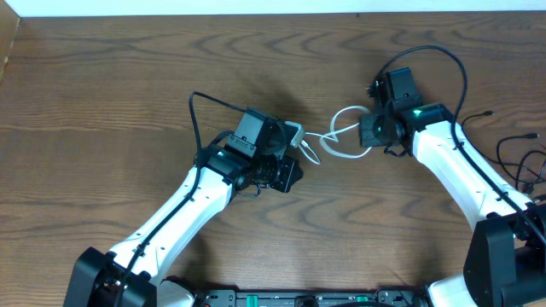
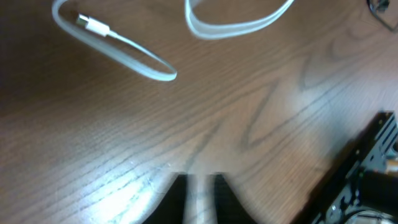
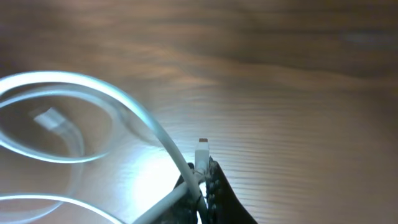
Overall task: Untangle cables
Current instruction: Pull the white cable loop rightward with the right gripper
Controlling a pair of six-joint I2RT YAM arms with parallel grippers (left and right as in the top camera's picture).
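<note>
Overhead view of a dark wood counter [image 1: 128, 85] with two white robot arms reaching toward its middle. A thin white cord [image 3: 155, 134] lies in loose loops between them, on the counter just ahead of the left arm and running into the right arm's grip.

The right fingers [image 3: 204, 186] are closed on the cord just below one plug [image 3: 203, 152], which sticks up above the tips. The left fingers [image 2: 216, 198] are almost together with only a thin gap, holding nothing, and hover above bare wood short of the cord. The cord's other plug [image 2: 93, 25] rests on the counter inside a narrow loop. A black cord arcs over each arm, and more lie at the far right of the counter.

The step in hand looks like drawing the white cord out straight. To do it well, the right arm should keep its pinch firm. The left should open, come down on the free plug end rather than mid-loop, then pull away slowly so the loops slide open instead of cinching.
</note>
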